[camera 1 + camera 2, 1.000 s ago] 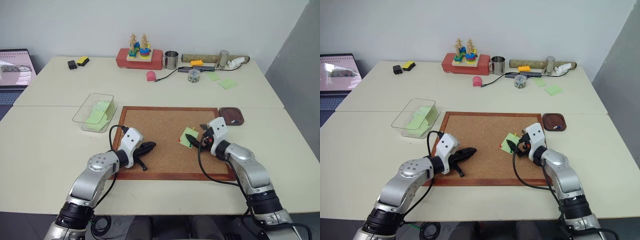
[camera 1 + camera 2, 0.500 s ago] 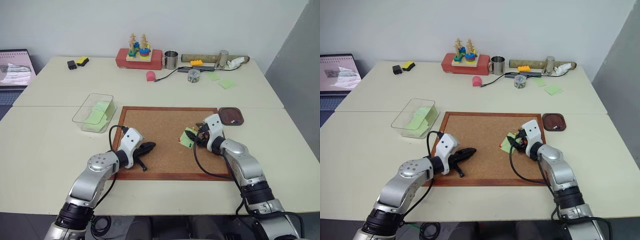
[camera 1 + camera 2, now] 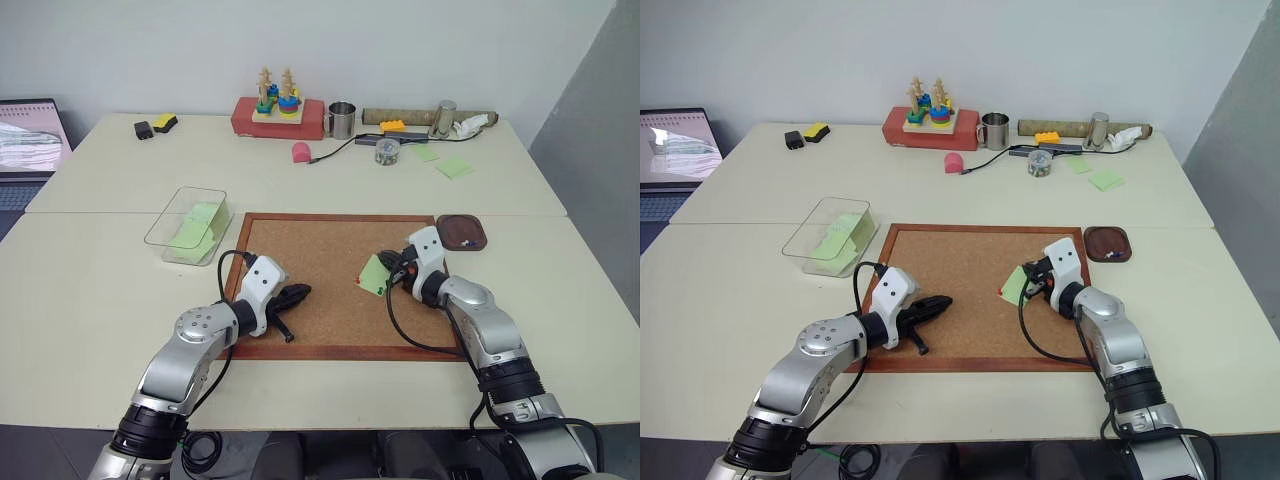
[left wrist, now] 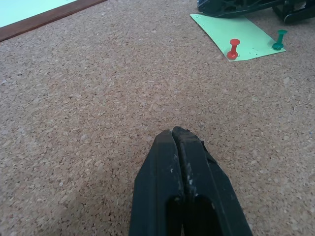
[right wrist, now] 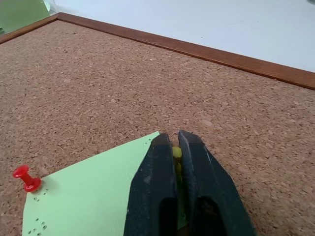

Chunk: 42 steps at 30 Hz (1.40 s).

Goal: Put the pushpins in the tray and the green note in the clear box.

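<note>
The green note lies on the cork board, right of its middle. My right gripper is shut on the yellow pushpin at the note's far edge. The red pushpin stands upright in the note's left corner. My left gripper is shut on nothing, low over the board's left part, well apart from the note. The dark brown tray sits just off the board's right top corner. Left of the board stands the clear box.
A teal pin stands in the note. The clear box holds green notes. Along the table's back are a red block with stacking toys, a metal cup, cables and loose green notes. A laptop sits far left.
My right gripper's fingers have closed from wide open onto the yellow pushpin at the note's edge. The left arm has stayed still.
</note>
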Each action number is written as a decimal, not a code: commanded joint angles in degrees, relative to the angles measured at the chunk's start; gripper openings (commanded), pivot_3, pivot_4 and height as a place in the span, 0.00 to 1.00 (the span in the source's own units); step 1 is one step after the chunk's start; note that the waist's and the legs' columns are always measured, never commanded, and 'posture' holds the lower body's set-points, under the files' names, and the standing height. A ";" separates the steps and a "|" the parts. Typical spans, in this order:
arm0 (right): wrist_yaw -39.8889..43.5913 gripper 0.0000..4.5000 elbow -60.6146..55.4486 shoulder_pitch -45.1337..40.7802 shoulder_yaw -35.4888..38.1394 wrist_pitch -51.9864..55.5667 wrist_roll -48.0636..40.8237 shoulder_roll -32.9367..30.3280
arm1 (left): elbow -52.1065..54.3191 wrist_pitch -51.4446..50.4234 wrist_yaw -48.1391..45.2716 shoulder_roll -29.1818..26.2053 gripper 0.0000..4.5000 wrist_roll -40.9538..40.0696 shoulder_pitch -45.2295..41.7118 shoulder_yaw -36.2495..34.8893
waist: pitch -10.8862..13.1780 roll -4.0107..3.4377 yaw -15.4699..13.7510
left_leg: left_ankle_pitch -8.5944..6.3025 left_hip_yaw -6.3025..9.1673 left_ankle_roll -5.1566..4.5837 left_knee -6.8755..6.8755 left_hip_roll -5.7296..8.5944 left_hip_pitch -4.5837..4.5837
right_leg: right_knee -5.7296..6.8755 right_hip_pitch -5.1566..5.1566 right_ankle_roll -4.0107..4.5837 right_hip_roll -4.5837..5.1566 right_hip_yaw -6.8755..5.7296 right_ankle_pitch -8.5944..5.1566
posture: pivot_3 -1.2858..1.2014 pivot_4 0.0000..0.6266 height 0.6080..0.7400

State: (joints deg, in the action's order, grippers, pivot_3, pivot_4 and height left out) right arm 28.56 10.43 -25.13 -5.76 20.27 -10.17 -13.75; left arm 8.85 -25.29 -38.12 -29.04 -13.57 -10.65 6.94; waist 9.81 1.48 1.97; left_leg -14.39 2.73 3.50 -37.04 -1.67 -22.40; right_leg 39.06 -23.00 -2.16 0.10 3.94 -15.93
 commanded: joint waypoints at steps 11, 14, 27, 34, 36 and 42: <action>1.88 0.01 -8.22 1.31 1.22 -3.50 -1.00 -1.60 | -1.61 -1.27 0.33 -0.77 0.00 2.49 1.64 1.59 | 0.01 -0.01 -0.03 | 0.00 0.00 0.00 0.03 0.00 -0.08 | -0.03 -0.06 0.00 0.00 0.00 0.00 | 0.52 0.24 1.00; 2.19 0.01 -9.52 2.05 1.74 -3.11 -1.57 -2.14 | -1.61 -1.47 0.23 -0.81 0.00 2.45 1.64 1.60 | 0.01 -0.02 -0.05 | 0.00 0.00 0.00 0.04 0.00 -0.12 | -0.03 -0.10 0.00 0.01 -0.01 0.00 | 0.52 0.24 1.00; 2.50 0.01 -13.17 2.56 3.91 -1.63 -3.61 -2.91 | -1.93 -2.19 0.20 -0.75 0.00 2.33 1.26 1.55 | 0.01 -0.02 -0.05 | 0.00 0.00 0.00 0.03 0.00 -0.07 | -0.03 -0.06 -0.01 0.00 0.00 0.00 | 0.52 0.24 1.00; 2.27 0.01 -13.74 2.28 4.48 -1.86 -3.77 -2.65 | -1.65 -2.60 0.20 -0.72 0.00 2.12 1.40 1.35 | 0.01 -0.02 -0.04 | 0.00 0.00 0.00 0.03 0.00 -0.06 | -0.03 -0.06 -0.01 0.00 0.00 -0.01 | 0.52 0.24 1.00; 0.83 0.01 -13.24 1.83 5.86 -1.61 -4.19 -2.13 | -1.60 -2.70 0.22 -0.69 0.00 2.09 1.43 1.33 | 0.01 -0.02 -0.05 | 0.00 -0.01 0.00 0.03 0.00 -0.06 | -0.03 -0.06 -0.01 0.00 0.01 -0.01 | 0.52 0.24 1.00; -8.48 0.01 -5.18 -2.74 13.93 -1.59 -3.34 -2.77 | -1.11 -2.87 0.14 -0.73 0.00 1.93 1.76 1.29 | 0.01 -0.02 -0.04 | 0.00 -0.03 0.00 0.02 0.00 -0.06 | -0.03 -0.06 0.00 0.00 0.02 0.00 | 0.52 0.24 1.00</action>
State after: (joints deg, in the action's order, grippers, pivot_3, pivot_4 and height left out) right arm 23.19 3.29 -25.83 4.20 19.46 -13.56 -15.35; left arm 9.33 -25.79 -38.13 -29.09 -13.00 -10.55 7.29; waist 9.82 1.46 1.93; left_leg -14.39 2.70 3.50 -37.01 -1.67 -22.46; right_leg 39.03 -23.06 -2.16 0.11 3.96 -15.93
